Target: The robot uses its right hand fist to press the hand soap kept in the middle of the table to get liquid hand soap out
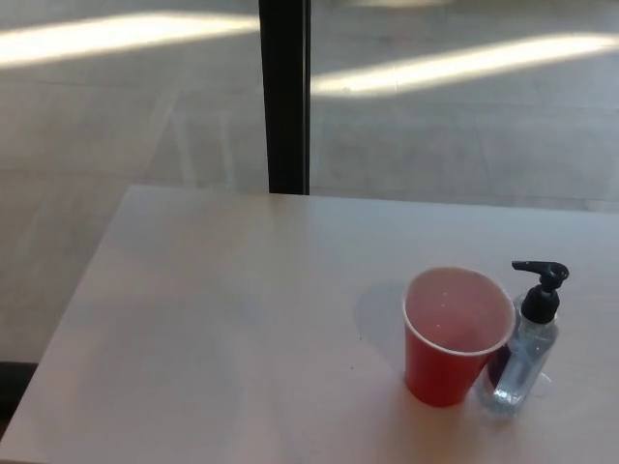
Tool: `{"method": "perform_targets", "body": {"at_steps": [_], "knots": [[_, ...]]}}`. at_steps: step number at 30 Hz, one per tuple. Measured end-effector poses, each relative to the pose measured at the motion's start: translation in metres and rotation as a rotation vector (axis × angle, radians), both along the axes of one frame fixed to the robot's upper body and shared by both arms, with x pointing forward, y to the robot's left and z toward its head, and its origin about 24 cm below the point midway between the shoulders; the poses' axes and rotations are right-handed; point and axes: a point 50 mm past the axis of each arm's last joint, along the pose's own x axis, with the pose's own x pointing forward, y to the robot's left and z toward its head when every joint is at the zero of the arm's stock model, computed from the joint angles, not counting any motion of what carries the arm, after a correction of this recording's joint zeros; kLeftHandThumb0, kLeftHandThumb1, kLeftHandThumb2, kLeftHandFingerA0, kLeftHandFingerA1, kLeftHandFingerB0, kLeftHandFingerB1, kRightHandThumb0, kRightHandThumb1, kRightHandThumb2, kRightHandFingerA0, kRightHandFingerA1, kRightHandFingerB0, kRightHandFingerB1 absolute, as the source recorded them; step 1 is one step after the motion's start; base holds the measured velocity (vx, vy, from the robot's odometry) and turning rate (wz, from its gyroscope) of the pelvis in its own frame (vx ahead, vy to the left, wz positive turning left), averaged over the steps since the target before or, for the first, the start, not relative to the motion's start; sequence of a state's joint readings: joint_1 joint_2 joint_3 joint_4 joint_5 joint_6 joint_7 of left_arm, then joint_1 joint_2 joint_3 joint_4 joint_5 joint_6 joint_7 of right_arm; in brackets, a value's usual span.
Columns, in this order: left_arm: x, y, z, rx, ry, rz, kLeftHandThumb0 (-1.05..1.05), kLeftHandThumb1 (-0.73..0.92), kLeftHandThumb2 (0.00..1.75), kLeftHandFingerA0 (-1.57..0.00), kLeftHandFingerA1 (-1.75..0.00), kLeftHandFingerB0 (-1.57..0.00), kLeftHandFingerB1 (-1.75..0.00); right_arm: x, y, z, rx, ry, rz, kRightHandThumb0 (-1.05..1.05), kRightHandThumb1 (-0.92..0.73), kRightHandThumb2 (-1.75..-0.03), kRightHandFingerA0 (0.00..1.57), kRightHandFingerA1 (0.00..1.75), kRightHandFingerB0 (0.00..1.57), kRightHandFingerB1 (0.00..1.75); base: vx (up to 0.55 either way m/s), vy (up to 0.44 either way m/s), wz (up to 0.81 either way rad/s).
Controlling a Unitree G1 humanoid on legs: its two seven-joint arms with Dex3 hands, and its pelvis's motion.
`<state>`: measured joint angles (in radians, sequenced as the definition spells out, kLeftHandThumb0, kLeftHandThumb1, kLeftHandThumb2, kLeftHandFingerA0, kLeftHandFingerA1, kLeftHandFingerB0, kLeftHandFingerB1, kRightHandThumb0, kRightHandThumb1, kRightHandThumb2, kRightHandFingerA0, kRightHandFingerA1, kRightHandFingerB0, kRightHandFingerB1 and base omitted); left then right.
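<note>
Pale tabletop [213, 348] fills the lower two thirds of the frame, smooth and matte, with a faint pinkish cast. Its left edge runs diagonally from lower left up toward centre, and its far edge crosses the frame just above the middle.

Neither of my hands shows anywhere in the head view. No forearm either. Whether my fingers are apart, together or wrapped on anything, I cannot tell from here.

Nearest things, lower right of the frame: a red cup [456, 337] stands upright on the table, mouth open, pale inside, thin white rim. Nothing visible in it beyond the pale inner wall. A soft shadow lies on the table to its left.

Just beside the cup, to its right, stands the hand soap bottle [522, 362]. Clear body, clear liquid inside, base resting on the table. From this angle the cup's right wall overlaps the bottle's lower left side, so the two look touching or nearly so; I cannot say which. The bottle sits upright with a slight lean in the picture. On top is a black pump head [542, 281], its nozzle pointing toward frame left, above the cup's rim line. The pump stands raised.

Beyond the far table edge: grey floor [116, 126] with faint tile lines. Bright bands of sunlight slant across the top of the frame, left and right. A black vertical post [284, 97] rises from the table's far edge to the top of the frame, slightly left of centre.
</note>
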<state>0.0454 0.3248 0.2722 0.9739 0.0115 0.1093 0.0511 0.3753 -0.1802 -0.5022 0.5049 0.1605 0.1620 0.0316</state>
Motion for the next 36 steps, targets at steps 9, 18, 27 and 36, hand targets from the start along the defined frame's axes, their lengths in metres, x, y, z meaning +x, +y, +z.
{"method": "perform_targets", "body": {"at_steps": [9, 18, 27, 36], "knots": [[-0.001, 0.014, 0.008, 0.01, -0.058, 0.109, -0.51, 0.51, 0.85, -0.65, -0.67, -0.48, -0.58, 0.025, -0.036, 0.04, -0.041, -0.241, -0.242, -0.69, -0.47, -1.0, 0.0, 0.69, 0.0, 0.34, 0.0, 0.0, 0.0], [-0.015, 0.029, 0.01, 0.011, -0.037, 0.213, -0.48, 0.69, 0.59, -0.79, -0.59, -0.54, -0.46, 0.091, -0.072, 0.12, -0.078, -0.635, -0.366, -0.66, -0.34, -1.09, 1.03, 0.85, 0.54, 0.8, 0.0, 0.0, 0.0], [-0.022, 0.036, 0.011, 0.0, -0.032, 0.284, -0.46, 0.72, 0.61, -0.74, -0.58, -0.55, -0.47, 0.16, -0.056, 0.245, -0.09, -1.124, -0.263, -0.25, -0.24, -1.25, 1.25, 1.48, 1.14, 1.1, 0.0, 0.0, 0.0], [-0.02, 0.038, 0.012, -0.003, -0.051, 0.304, -0.46, 0.72, 0.61, -0.74, -0.57, -0.55, -0.47, 0.196, 0.015, 0.327, -0.075, -1.357, 0.106, -0.09, -0.69, -1.25, 0.96, 1.75, 0.61, 1.56, 0.0, 0.0, 0.0]]}}
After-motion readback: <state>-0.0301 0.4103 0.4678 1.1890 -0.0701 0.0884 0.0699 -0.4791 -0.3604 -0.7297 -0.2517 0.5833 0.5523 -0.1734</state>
